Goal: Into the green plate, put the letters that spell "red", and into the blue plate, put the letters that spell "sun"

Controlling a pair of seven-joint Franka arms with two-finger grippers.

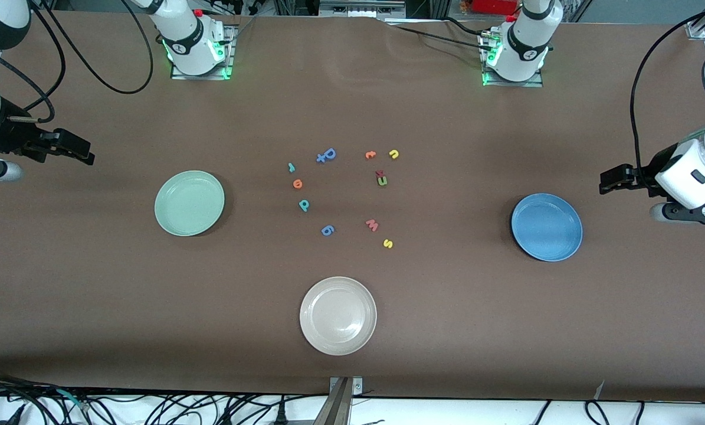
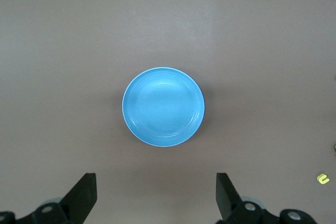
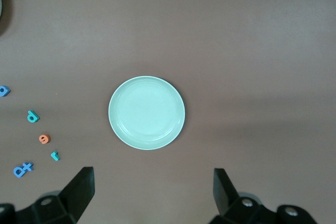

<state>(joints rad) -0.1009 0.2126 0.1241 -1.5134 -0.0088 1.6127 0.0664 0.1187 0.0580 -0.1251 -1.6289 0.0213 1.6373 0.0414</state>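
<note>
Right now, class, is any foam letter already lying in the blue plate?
No, the blue plate is bare in the left wrist view, and the letters lie on the table between it and the green plate.

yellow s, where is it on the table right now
In the front view the yellow s lies at the letter cluster's edge nearest the camera, beside the pink w, toward the blue plate.

The right hand (image 3: 152,192) is hanging over the brown tabletop (image 3: 252,51) with its fingers (image 3: 81,187) spread wide. The green plate (image 3: 147,113) is lying bare below it. Beside the plate, well apart, a teal "d" (image 3: 33,116), an orange "e" (image 3: 44,139), a teal "r" (image 3: 55,156) and blue letters (image 3: 22,169) are lying scattered.
</note>
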